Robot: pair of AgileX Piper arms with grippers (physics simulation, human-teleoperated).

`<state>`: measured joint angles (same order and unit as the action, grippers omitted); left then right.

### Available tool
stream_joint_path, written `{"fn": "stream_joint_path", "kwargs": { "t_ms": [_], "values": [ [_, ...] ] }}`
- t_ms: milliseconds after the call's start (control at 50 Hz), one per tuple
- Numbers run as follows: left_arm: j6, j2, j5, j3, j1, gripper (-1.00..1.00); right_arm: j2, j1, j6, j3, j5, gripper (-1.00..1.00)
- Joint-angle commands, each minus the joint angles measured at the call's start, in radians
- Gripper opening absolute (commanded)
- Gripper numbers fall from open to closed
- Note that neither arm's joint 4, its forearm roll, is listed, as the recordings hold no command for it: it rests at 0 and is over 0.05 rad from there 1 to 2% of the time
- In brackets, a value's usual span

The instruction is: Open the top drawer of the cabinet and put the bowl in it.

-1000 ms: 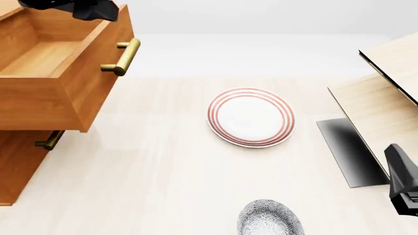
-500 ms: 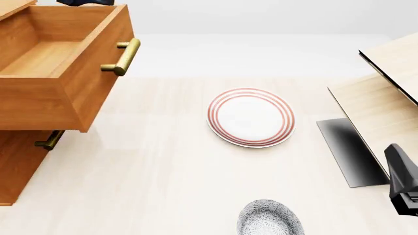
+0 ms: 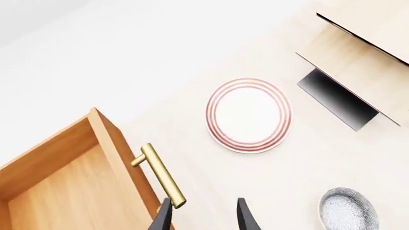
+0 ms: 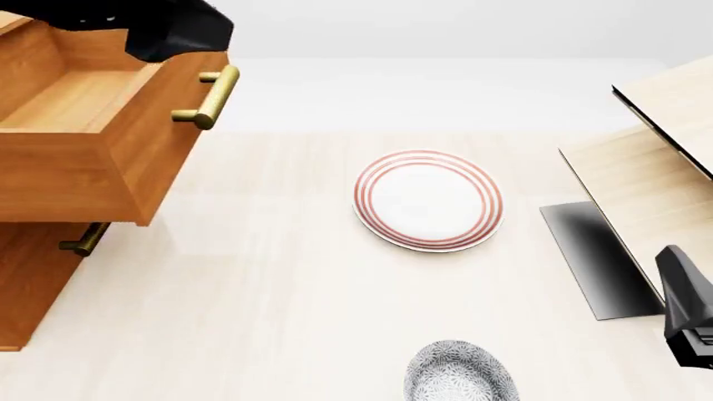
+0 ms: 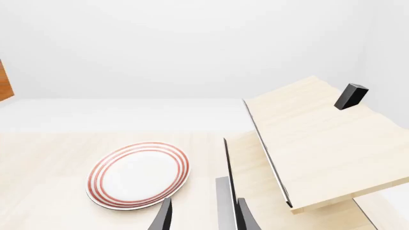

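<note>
The left gripper (image 3: 203, 215), jaws apart and empty, has swung back into view above the top drawer (image 4: 78, 100), which stands pulled open, while the bowl (image 4: 462, 372) waits untouched on the table (right gripper (image 5: 203, 215) parted, idle).

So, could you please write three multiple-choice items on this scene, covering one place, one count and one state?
1. Where does the speckled grey-and-white bowl lie?
A. in the drawer
B. on the table, nearer the arms than the red-ringed white plate
C. on the plate

2. How many brass bar handles show in the front view?
A. two
B. four
C. none

3. How does the top drawer of the orange-brown wooden cabinet stand?
A. shut
B. pulled out and holding the bowl
C. pulled out, nothing inside

Key: 1 B, the bowl sits at the near edge; 2 A, one on the top drawer, one below; 3 C, its bare floor shows.
</note>
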<state>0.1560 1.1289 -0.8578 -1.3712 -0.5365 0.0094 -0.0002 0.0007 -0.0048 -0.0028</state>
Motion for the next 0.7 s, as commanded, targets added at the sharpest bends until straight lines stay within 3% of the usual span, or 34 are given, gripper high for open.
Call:
{"fn": "stream_joint_path", "kwargs": {
  "t_ms": [20,220,260,300,380,480,700],
  "values": [
    [-0.017,-0.013,0.036,0.066,-0.055,1.0,-0.001,0.0,0.0,0.001,0.0,1.0],
    [-0.037,-0.01,0.071,0.12,-0.117,1.0,-0.001,0.0,0.0,0.001,0.0,1.0],
    [-0.078,0.007,0.068,0.116,-0.145,1.0,-0.001,0.0,0.0,0.001,0.0,1.0],
    [-0.052,-0.018,0.068,0.132,-0.131,1.0,-0.001,0.0,0.0,0.001,0.0,1.0],
    [-0.067,-0.02,0.074,0.146,-0.148,1.0,-0.001,0.0,0.0,0.001,0.0,1.0],
    [-0.119,0.007,0.093,0.146,-0.211,1.0,-0.001,0.0,0.0,0.001,0.0,1.0],
    [-0.14,-0.013,0.12,0.214,-0.22,1.0,-0.001,0.0,0.0,0.001,0.0,1.0]
  ]
}}
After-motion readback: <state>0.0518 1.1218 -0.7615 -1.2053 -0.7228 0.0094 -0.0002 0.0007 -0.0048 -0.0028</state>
